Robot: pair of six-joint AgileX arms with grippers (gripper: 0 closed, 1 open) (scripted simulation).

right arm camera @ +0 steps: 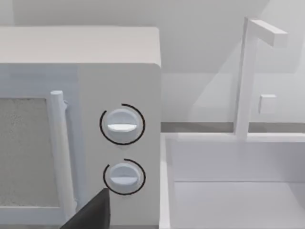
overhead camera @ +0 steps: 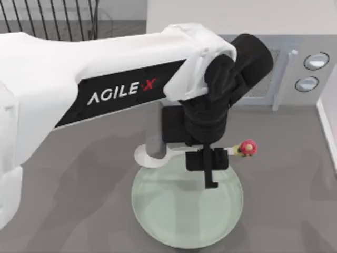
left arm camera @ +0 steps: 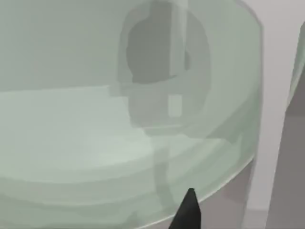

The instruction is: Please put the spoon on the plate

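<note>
AgileX's left arm (overhead camera: 105, 79) is held over the plate (overhead camera: 187, 216), its left gripper (overhead camera: 209, 158) clamped on the spoon (overhead camera: 158, 156) above the far rim. Spoon should be lowered level, then released only once rested inside the rim.

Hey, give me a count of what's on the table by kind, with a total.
Plates: 1, pale green plate
Spoons: 1, white spoon held by the left gripper above the plate's far edge
Microwaves: 1, microwave with 2 knobs
Total: 3
</note>
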